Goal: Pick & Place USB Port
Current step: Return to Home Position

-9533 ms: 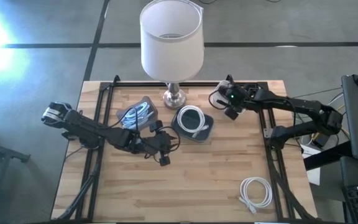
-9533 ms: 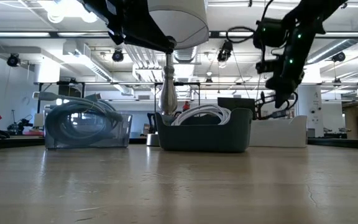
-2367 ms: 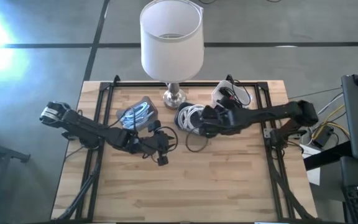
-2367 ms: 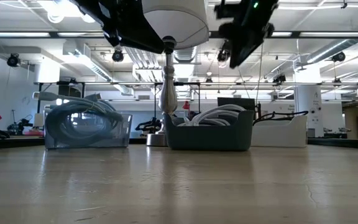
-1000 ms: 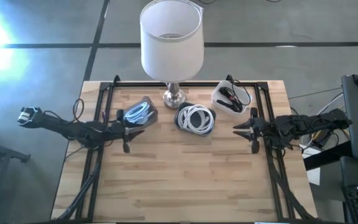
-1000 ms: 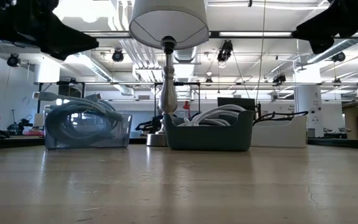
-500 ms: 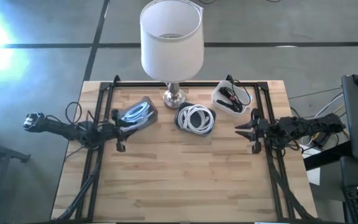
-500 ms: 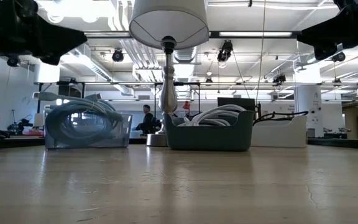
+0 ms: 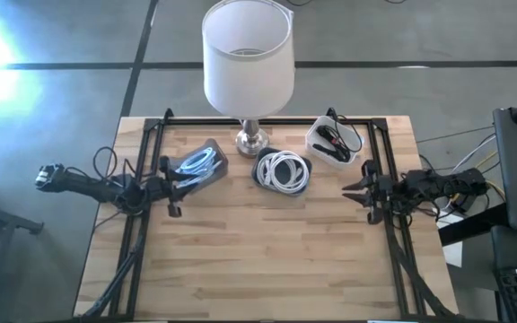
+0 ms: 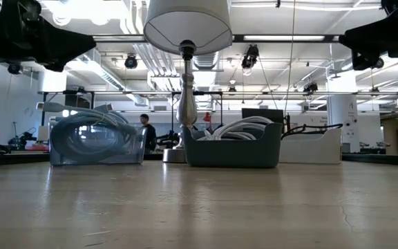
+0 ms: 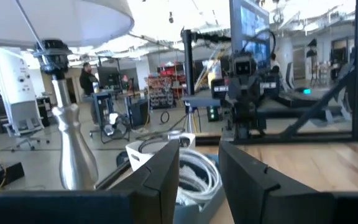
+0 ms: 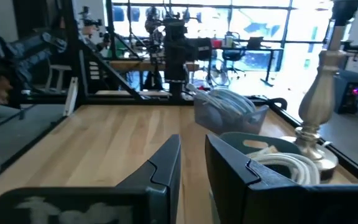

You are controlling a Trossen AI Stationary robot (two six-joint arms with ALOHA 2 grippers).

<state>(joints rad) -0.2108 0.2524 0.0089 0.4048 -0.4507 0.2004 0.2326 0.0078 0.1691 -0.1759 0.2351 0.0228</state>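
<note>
A white coiled USB cable (image 9: pixel 284 170) lies inside a dark bin (image 9: pixel 260 176) at the middle of the table's far half; the low view shows the cable (image 10: pixel 235 126) rising above the bin's rim. My left gripper (image 9: pixel 170 188) hangs open over the table's left edge, near the clear bin. My right gripper (image 9: pixel 363 192) hangs open over the right edge. Each wrist view shows its own fingers apart, with nothing between them: left gripper (image 11: pixel 199 168), right gripper (image 12: pixel 192 165).
A clear bin with a bluish cable (image 9: pixel 196 164) stands left of the dark bin. A white bin with dark cables (image 9: pixel 333 139) stands to its right. A lamp (image 9: pixel 248 56) with a metal base (image 9: pixel 252 140) rises behind them. Bare wood fills the table's near half (image 9: pixel 267 260).
My left gripper has drawn back a little toward the table's left edge, and my right gripper a little toward the right edge. The left stayed open; the right has opened a little. A person has walked across the room behind the table. The loose white cable at the table's near right has moved into the dark bin.
</note>
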